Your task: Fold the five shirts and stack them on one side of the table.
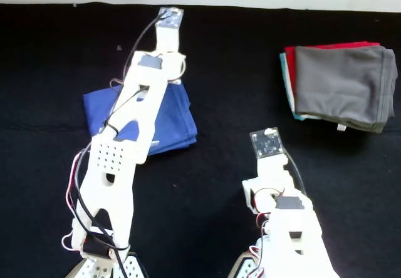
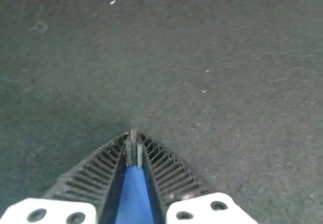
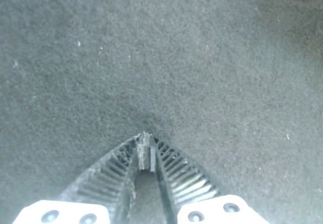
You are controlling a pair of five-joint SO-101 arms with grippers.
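Black table (image 1: 238,59) carries a stack (image 1: 341,87) of seemingly four folded shirts on its right side, while the folded blue shirt (image 1: 175,121), lying under the left arm, likely remains to be added, with left claw (image 2: 133,138) and right claw (image 3: 145,146) both pinched closed.

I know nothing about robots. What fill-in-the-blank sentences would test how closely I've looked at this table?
1. On the pile, the top shirt is ___ in colour.
2. The shirt lying alone, partly under the left arm, is ___ in colour.
3. The table has a ___ surface.
4. The right gripper is ___, not open.

Missing words: gray; blue; black; shut.
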